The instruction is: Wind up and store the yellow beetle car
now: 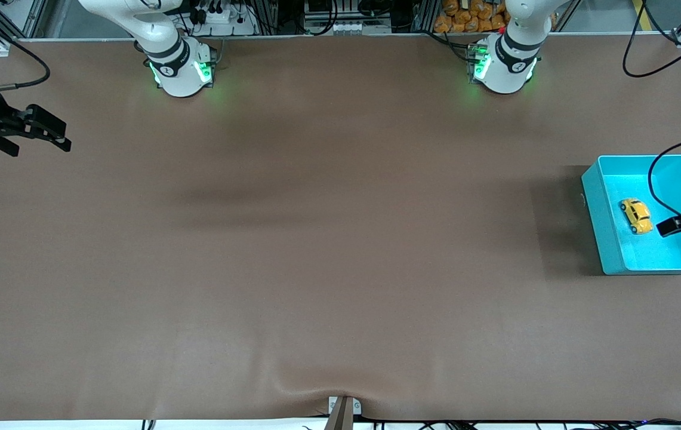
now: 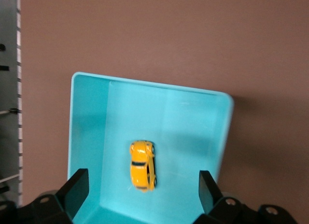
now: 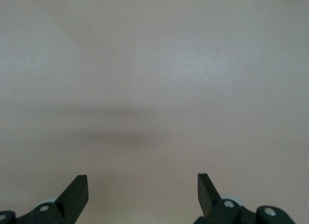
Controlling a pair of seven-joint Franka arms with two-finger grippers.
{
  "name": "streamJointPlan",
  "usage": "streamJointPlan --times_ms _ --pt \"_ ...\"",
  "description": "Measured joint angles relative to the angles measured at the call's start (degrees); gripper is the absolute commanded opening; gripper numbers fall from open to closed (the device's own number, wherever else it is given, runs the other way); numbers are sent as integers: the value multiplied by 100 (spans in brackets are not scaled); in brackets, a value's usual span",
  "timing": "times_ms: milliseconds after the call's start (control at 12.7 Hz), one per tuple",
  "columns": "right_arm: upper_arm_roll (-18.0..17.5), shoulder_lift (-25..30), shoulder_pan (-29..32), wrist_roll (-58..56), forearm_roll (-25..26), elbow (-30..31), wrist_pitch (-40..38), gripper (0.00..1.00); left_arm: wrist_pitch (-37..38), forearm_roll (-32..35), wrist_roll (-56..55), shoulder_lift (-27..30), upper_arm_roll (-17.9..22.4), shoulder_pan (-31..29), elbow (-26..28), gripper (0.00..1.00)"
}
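The yellow beetle car [image 1: 635, 215] lies on the floor of the teal bin [image 1: 603, 221], at the left arm's end of the table. It also shows in the left wrist view [image 2: 142, 165], inside the bin [image 2: 89, 118]. My left gripper [image 1: 674, 226] hangs over the bin beside the car, open and empty; its fingers [image 2: 77, 190] stand wide apart with the car between them and below. My right gripper [image 1: 48, 130] is open and empty, waiting over the right arm's end of the table; its wrist view shows only bare mat between its fingers [image 3: 77, 190].
A brown mat [image 1: 316, 239] covers the table. The two arm bases [image 1: 182, 68] [image 1: 504, 65] stand along the table's edge farthest from the front camera. A black cable [image 1: 665, 179] loops over the bin.
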State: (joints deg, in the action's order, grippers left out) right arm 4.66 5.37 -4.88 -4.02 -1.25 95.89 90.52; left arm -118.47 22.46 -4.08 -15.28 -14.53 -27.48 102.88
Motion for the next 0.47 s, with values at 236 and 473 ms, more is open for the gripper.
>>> streamJointPlan --times_ms 236,473 --pt "4 1 0 0 0 -7 61 100 1870 -779 -32 477 -45 818 -1082 100" --pt "6 1 0 0 0 -14 73 100 2510 -1184 -24 778 -291 949 -1638 100"
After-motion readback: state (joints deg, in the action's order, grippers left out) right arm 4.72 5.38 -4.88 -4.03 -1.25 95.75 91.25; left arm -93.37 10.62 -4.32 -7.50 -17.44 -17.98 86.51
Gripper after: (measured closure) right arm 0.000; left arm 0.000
